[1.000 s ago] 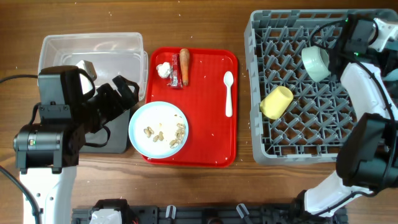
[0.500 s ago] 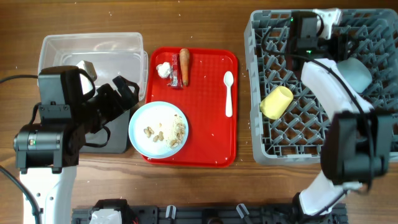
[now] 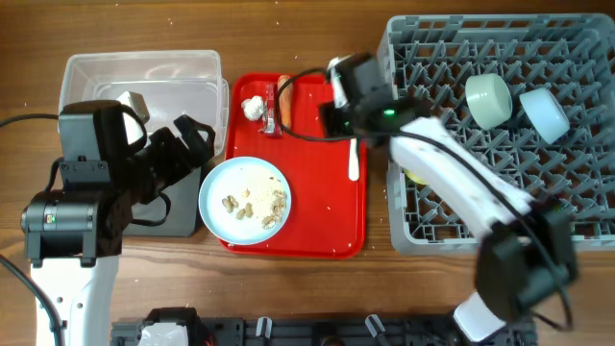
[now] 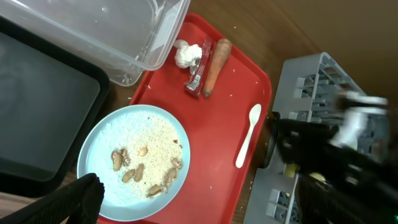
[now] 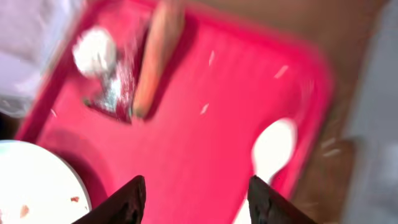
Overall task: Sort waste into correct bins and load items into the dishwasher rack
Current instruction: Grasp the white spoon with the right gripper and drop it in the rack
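My right gripper [image 5: 198, 199] hangs open and empty over the red tray, blurred in its wrist view; from overhead it [image 3: 332, 113] sits just right of the carrot piece [image 3: 284, 91]. The white spoon [image 5: 273, 149] lies to its right, while the carrot [image 5: 158, 56], red wrapper [image 5: 112, 90] and tissue [image 5: 95, 50] lie to its left. The pale blue plate [image 3: 244, 199] holds beige scraps. In the grey rack [image 3: 567, 207] sit the mint bowl [image 3: 488, 100] and light blue bowl [image 3: 544, 113]; the yellow cup is mostly hidden under my right arm. My left gripper [image 3: 192, 144] is open above the black tray [image 3: 178, 219].
The clear tub [image 3: 144, 82] stands at the back left, touching the black tray and close to the red tray [image 3: 327, 226]. My right arm stretches from the front right across the rack's left side. Bare wooden table [image 3: 307, 38] shows behind the tray.
My right arm swung left from the rack's back right to above the red tray. The light blue bowl now rests in the rack, and the right gripper has opened. Left arm unmoved.
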### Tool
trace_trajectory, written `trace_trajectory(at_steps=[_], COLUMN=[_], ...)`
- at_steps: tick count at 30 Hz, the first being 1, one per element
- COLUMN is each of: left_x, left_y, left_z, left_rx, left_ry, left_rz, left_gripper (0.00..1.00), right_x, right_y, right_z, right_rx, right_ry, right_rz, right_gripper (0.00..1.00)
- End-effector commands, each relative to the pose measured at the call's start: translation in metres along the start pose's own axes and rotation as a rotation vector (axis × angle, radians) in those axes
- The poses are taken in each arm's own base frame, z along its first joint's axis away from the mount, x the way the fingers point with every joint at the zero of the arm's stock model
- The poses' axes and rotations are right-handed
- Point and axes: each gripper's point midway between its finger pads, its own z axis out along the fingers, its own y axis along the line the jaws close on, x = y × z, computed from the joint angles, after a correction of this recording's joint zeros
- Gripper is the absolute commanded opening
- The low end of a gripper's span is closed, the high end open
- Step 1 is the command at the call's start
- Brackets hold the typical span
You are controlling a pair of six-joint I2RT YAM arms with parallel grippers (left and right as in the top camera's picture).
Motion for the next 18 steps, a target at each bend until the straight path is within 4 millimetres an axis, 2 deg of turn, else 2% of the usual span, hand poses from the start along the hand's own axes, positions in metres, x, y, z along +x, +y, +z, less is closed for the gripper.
trace_trajectory(at_steps=[1, 4, 8, 11, 14, 18], left_x=[-0.001, -0.001, 0.0, -0.001, -0.001, 0.0], left_y=[0.0, 0.0, 0.0, 0.0, 0.0, 0.001], left_z=[-0.002, -0.002, -0.002, -0.002, -0.002, -0.002], left_rx=[0.001, 0.001, 0.001, 0.001, 0.001, -0.002], left_ry=[0.002, 0.002, 0.003, 0.002, 0.001, 0.006], left_rz=[-0.015, -0.02, -0.026, -0.026, -0.026, -0.027], left_gripper=[1.0, 1.0, 1.0, 1.0, 1.0, 1.0], right_x=[0.024, 0.039, 0.04, 0.055, 0.064, 0.085], right_y=[-0.02, -0.035, -0.051, -0.049, -0.047, -0.048], right_z=[0.039, 0.062, 0.067, 0.067, 0.069, 0.085], right_rx=[0.049, 0.078, 0.087, 0.067, 0.071, 0.086], right_ry=[0.093, 0.146, 0.156, 0.218, 0.248, 0.318], right_rz=[0.176, 0.224, 0.235, 0.176, 0.172, 0.182], right_gripper=[0.52, 0.51, 0.49, 0.42, 0.4, 0.37])
